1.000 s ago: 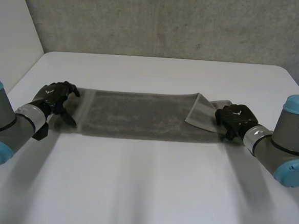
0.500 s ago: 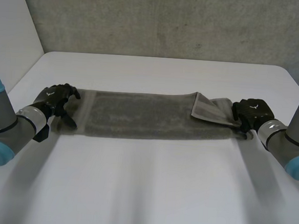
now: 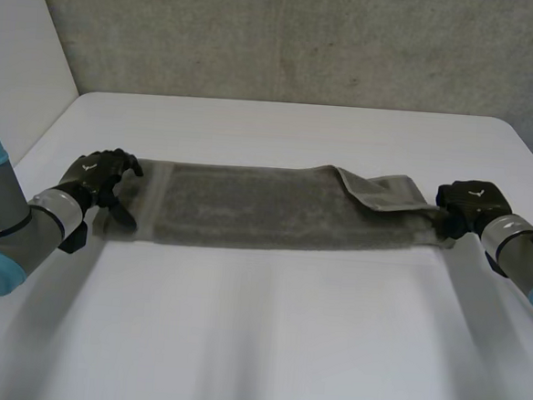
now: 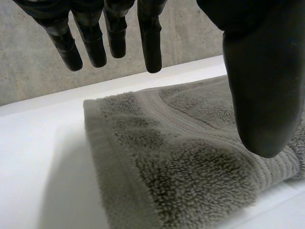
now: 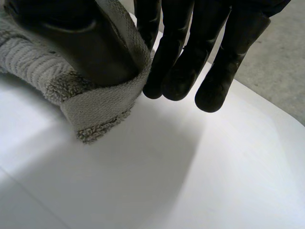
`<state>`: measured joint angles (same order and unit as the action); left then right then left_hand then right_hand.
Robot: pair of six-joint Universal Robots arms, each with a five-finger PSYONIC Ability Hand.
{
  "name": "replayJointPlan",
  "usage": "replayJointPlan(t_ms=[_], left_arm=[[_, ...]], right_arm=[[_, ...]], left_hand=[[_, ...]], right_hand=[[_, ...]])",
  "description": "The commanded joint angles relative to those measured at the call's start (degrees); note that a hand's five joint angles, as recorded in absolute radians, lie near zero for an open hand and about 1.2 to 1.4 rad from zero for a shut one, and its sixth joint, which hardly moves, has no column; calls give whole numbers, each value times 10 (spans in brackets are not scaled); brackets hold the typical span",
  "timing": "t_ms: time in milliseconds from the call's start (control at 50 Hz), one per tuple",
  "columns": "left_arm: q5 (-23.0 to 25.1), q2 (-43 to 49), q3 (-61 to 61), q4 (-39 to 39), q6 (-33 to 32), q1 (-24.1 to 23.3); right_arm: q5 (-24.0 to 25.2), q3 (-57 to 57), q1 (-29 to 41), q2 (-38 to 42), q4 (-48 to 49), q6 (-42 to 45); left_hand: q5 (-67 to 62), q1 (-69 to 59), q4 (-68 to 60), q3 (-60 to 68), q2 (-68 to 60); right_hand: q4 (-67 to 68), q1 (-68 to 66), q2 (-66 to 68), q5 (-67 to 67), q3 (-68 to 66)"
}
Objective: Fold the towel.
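A grey towel [image 3: 257, 207] lies stretched in a long strip across the white table [image 3: 266, 337]. A small flap [image 3: 383, 190] is turned over near its right end. My left hand [image 3: 99, 177] hovers at the towel's left end, open. In the left wrist view, that hand [image 4: 257, 71] has straight fingers [image 4: 112, 36] above the towel [image 4: 181, 157] and its near corner. My right hand [image 3: 472, 202] is at the towel's right end. In the right wrist view, the towel's edge [image 5: 97, 107] wraps over the thumb of my right hand [image 5: 190, 57] and is pinched against the fingers [image 5: 164, 67].
A grey concrete wall [image 3: 296, 37] rises behind the table's far edge, and a white panel [image 3: 20, 64] stands at the left. Bare table surface lies in front of the towel.
My right hand has moved right and closed on the towel's right end, drawing it out; the turned-over flap is now pulled into a raised, curved fold running to the hand. The left hand has stayed put.
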<state>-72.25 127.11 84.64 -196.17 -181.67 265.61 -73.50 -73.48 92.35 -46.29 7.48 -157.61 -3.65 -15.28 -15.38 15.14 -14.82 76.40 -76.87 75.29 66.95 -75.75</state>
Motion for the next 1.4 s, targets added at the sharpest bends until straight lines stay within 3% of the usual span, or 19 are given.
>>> replayJointPlan(t_ms=[20, 120, 320, 600, 660, 700, 760, 800, 820, 860, 920, 960, 1120, 1200, 1220, 1240, 1260, 1280, 1400], left_arm=[[0, 0, 1, 0, 0, 0], [0, -1, 2, 0, 0, 0], [-1, -4, 3, 1, 0, 0], [-1, -7, 6, 1, 0, -2], [-1, -7, 6, 1, 0, -3], [-1, -7, 6, 1, 0, -4], [-1, -8, 6, 1, 0, -4], [-1, -9, 10, 1, 0, -4], [-1, -9, 10, 1, 0, -4], [-1, -9, 10, 1, 0, -4], [-1, -10, 10, 1, 0, -4], [-1, -9, 10, 1, 0, -4], [-1, -8, 11, 0, 0, -4], [-1, -8, 11, 0, 0, -4], [-1, -8, 13, 0, 0, -4], [-1, -8, 13, 0, 0, -4], [-1, -8, 14, 0, 0, -4], [-1, -8, 15, 0, 0, -4], [-1, -10, 17, 0, 0, -5]], right_arm=[[4, 13, -33, -4, -40, -4], [13, 34, -58, -3, -82, -3], [76, 90, -125, -12, -182, -2], [71, 220, -129, -69, -267, -4], [70, 263, -74, -74, -294, -9], [57, 306, 0, -71, -305, -16], [45, 324, 37, -67, -306, -23], [20, 356, 116, -49, -302, -35], [20, 356, 116, -49, -302, -35], [3, 387, 200, -16, -295, -41], [-3, 404, 244, 3, -287, -42], [-12, 425, 322, 46, -254, -43], [-41, 443, 432, 133, -132, -49], [-59, 461, 444, 168, -110, -45], [-62, 470, 446, 182, -112, -45], [-62, 470, 446, 182, -112, -45], [-65, 472, 446, 190, -114, -45], [-66, 470, 446, 192, -117, -43], [-67, 445, 441, 159, -126, -43]], left_hand=[[18, 34, 35, -32, 29], [18, 34, 35, -32, 29], [19, 36, 36, -34, 31], [23, 39, 40, -37, 34], [23, 39, 40, -37, 34], [23, 39, 40, -37, 34], [23, 39, 40, -37, 34], [23, 39, 40, -37, 34], [23, 39, 40, -37, 34], [23, 39, 40, -37, 34], [24, 41, 42, -39, 36], [24, 41, 42, -39, 36], [24, 41, 42, -39, 36], [24, 41, 42, -39, 36], [24, 41, 42, -39, 36], [24, 41, 42, -39, 36], [24, 41, 42, -39, 36], [24, 41, 42, -39, 36], [24, 41, 42, -39, 36]], right_hand=[[36, -31, 47, 31, -43], [36, -31, 47, 31, -43], [36, -31, 47, 31, -43], [36, -31, 47, 31, -43], [36, -31, 47, 31, -43], [36, -31, 47, 31, -43], [36, -31, 47, 31, -43], [36, -31, 47, 31, -43], [36, -31, 47, 31, -43], [36, -31, 47, 31, -43], [36, -31, 47, 31, -43], [36, -31, 47, 31, -43], [36, -31, 47, 31, -43], [36, -31, 47, 31, -43], [-135, 140, -124, -140, 128], [-137, 141, -126, -142, 130], [-480, 484, -469, -485, 473], [-664, 669, -653, -669, 657], [-664, 669, -653, -669, 657]])
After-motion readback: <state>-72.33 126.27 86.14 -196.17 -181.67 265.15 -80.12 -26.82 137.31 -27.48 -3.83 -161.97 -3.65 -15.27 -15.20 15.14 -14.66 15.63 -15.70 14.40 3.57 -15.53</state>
